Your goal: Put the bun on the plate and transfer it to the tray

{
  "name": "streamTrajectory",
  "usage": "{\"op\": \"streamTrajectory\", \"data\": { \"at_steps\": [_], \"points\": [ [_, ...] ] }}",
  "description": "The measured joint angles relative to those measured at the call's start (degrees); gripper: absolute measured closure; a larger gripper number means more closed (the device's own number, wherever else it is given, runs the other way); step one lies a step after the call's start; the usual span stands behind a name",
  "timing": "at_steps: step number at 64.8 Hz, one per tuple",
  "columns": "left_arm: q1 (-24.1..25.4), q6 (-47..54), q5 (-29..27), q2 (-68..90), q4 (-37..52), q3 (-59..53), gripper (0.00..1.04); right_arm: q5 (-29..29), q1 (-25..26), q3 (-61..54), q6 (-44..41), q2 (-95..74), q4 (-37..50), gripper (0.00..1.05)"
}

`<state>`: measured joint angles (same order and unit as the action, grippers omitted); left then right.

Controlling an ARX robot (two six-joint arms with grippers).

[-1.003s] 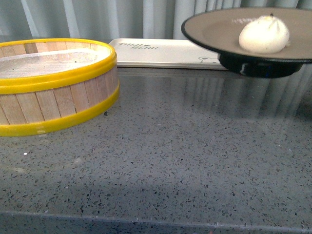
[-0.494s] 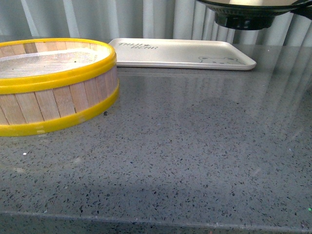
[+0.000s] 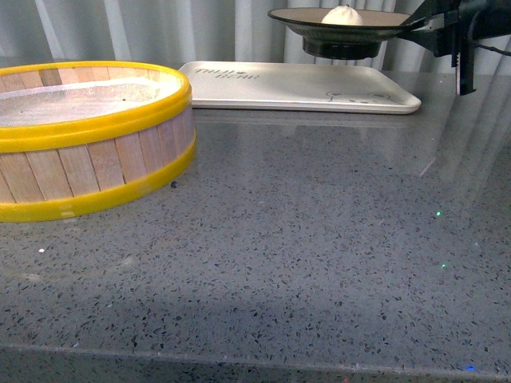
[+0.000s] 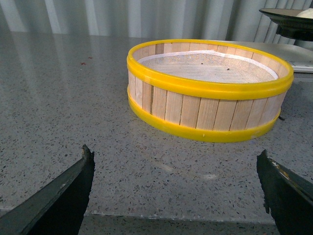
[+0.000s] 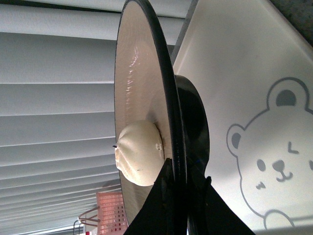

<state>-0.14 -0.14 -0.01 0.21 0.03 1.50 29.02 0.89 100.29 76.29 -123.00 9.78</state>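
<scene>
Bun (image 3: 342, 14) resting near the centre of the plate (image 3: 297, 17), front view: the plate is carried level by the right gripper (image 3: 417, 25), whose jaws are closed on its black rim at one side only, and it hangs over the far end of the tray (image 3: 271, 86), apparently clear of it. The yellow-rimmed steamer basket (image 3: 88, 136) stands apart on the speckled counter (image 3: 319, 239), just in front of the tray's other end. Left wrist view: the left gripper (image 4: 176, 196) has its jaws spread wide with nothing between them, above the counter edge and facing the steamer basket (image 4: 210, 93); the plate (image 4: 286, 17) shows only at the frame corner. Right wrist view: the two dark fingertips (image 5: 166, 205) pinch the rim of the plate (image 5: 146, 73), with the bun (image 5: 139, 154) close by on the tan inner face; beyond it lies the tray (image 5: 230, 73) with its bear drawing (image 5: 271, 161). Handling, as a judgement: the bun looks soft, light and unsecured, so it could roll or slide if the plate tips; it should not be squeezed. The plate appears stiff and rather smooth, and a one-sided rim grip leaves it prone to sag or slip, so it wants a level, gentle descent until the raised foot sits flat on the tray.
</scene>
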Motion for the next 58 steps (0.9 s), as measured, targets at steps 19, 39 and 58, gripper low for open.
{"op": "streamTrajectory", "data": {
  "at_steps": [19, 39, 58],
  "points": [
    [0.00, 0.00, 0.00, 0.02, 0.00, 0.00, 0.07, 1.07, -0.98, 11.32, 0.42, -10.12, -4.15, 1.02],
    [0.00, 0.00, 0.00, 0.00, 0.00, 0.00, 0.07, 1.29, -1.53, 13.25, -0.61, -10.91, -5.57, 1.02],
    [0.00, 0.00, 0.00, 0.00, 0.00, 0.00, 0.07, 1.38, -1.79, 12.83, -2.21, -10.93, -7.19, 1.02]
  ]
}}
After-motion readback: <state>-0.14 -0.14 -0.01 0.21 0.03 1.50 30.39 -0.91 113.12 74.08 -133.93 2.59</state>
